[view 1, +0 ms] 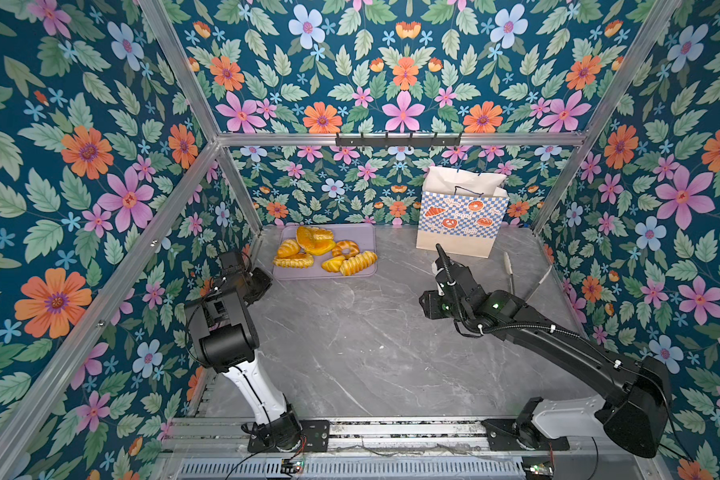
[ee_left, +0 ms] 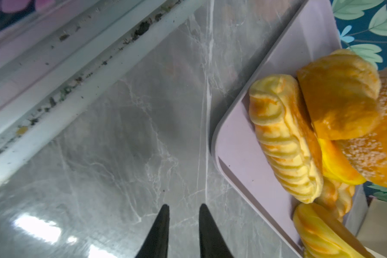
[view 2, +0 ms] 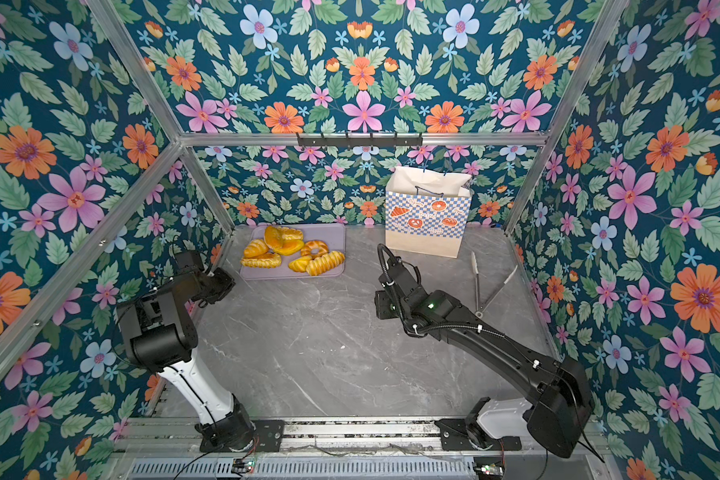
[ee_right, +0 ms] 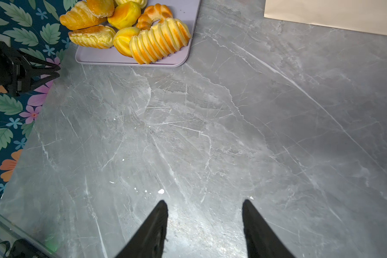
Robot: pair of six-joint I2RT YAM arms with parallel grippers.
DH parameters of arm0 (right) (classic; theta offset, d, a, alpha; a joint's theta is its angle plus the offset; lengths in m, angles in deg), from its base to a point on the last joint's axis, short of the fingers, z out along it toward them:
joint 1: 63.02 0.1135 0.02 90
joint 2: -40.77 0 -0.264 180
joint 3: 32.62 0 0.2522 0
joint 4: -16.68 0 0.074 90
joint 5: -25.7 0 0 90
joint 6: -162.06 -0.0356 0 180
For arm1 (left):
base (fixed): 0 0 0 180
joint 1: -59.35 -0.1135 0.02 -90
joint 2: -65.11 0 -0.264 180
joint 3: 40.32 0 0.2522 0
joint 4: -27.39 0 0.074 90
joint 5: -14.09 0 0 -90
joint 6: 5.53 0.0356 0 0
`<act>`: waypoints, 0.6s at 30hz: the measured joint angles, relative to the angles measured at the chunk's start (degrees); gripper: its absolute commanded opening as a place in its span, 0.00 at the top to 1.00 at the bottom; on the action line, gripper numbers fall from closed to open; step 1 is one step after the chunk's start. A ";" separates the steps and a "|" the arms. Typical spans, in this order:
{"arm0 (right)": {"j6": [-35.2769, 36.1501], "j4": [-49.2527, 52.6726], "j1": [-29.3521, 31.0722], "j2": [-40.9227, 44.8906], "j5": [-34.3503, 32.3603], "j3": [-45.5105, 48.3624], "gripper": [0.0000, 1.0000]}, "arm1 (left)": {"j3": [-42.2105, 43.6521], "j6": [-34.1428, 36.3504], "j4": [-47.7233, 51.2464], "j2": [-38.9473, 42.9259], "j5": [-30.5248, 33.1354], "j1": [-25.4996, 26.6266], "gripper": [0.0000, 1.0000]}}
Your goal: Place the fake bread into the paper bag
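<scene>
Left hand (ee_left: 183, 207) tips slightly parted; fake bread (ee_left: 286, 138) cut off, maybe seven.

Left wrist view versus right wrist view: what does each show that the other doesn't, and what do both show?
Only the left wrist view: the debris on the metal rail along the table edge. Only the right wrist view: the right gripper, open and empty. Both: the glossy golden-yellow fake bread piled on the flat lilac tray, the grey marble-look tabletop, and the black left gripper, narrowly parted, holding nothing.
</scene>
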 measured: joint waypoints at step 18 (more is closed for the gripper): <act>-0.20 -0.85 0.00 2.45 -1.97 0.98 0.45 | -1.70 -12.28 -7.69 -5.49 -3.04 0.39 0.75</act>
